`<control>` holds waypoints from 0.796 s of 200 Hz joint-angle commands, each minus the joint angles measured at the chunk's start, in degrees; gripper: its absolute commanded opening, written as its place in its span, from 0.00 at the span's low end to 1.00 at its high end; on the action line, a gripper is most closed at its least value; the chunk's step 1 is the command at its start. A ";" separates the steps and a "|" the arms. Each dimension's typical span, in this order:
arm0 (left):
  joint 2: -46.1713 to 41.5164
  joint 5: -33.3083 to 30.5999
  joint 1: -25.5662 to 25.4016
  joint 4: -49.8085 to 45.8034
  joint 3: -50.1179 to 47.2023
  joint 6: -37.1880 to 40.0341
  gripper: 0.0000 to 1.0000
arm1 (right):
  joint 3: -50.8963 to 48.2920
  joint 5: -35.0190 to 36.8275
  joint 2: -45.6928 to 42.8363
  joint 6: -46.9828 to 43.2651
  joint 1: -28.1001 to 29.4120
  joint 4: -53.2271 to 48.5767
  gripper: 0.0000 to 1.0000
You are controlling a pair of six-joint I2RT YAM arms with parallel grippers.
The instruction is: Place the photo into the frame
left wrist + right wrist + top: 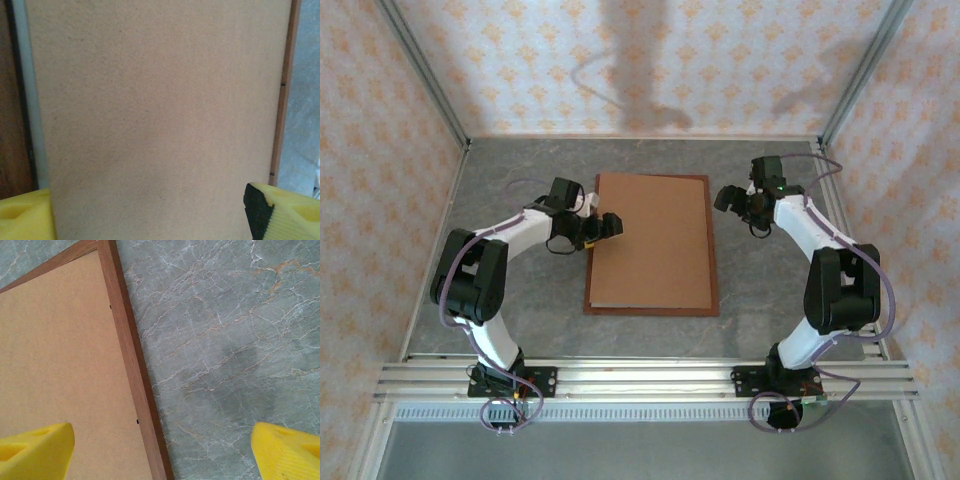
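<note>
The reddish-brown wooden frame [713,250] lies flat in the middle of the table, and a plain brown backing board [655,245] covers its opening. The photo is hidden. My left gripper [603,226] sits at the board's left edge. In the left wrist view it [147,195] is open, its yellow fingers [285,210] wide apart over the board [160,110], with the frame's moulding [285,100] on the right. My right gripper [728,197] hovers open by the frame's right side. In the right wrist view it [161,435] straddles the moulding [131,355] and nothing is between its fingers.
In the left wrist view a pale strip [30,100] shows along the board's left side, with dark wood beyond it. The grey marbled table [225,340] lies bare to the right of the frame. Patterned walls and metal posts [420,70] close in the workspace.
</note>
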 commanded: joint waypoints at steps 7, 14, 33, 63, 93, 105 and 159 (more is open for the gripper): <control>0.31 -3.41 -1.35 -3.75 2.61 2.90 0.89 | -0.04 0.23 0.84 0.02 0.42 -0.38 0.91; 0.56 -3.67 -1.48 -3.98 2.81 3.05 0.89 | 0.04 0.00 1.02 0.20 0.45 -0.25 0.91; 1.13 -4.06 -1.88 -4.53 3.47 3.32 0.89 | 0.24 -0.12 1.29 0.29 0.49 -0.16 0.91; 1.73 -4.87 -2.28 -5.63 4.62 3.99 0.89 | 0.49 -0.09 1.48 0.18 0.73 -0.42 0.91; 2.18 -6.12 -2.62 -7.20 5.85 5.11 0.90 | 0.51 -0.07 1.56 0.24 0.81 -0.42 0.91; 2.60 -6.38 -2.97 -8.05 6.66 5.89 0.90 | 0.50 -0.03 1.80 0.18 0.89 -0.42 0.91; 3.36 -10.15 -4.04 -10.83 8.56 7.06 0.91 | 0.33 -0.06 2.06 0.24 0.96 -0.50 0.91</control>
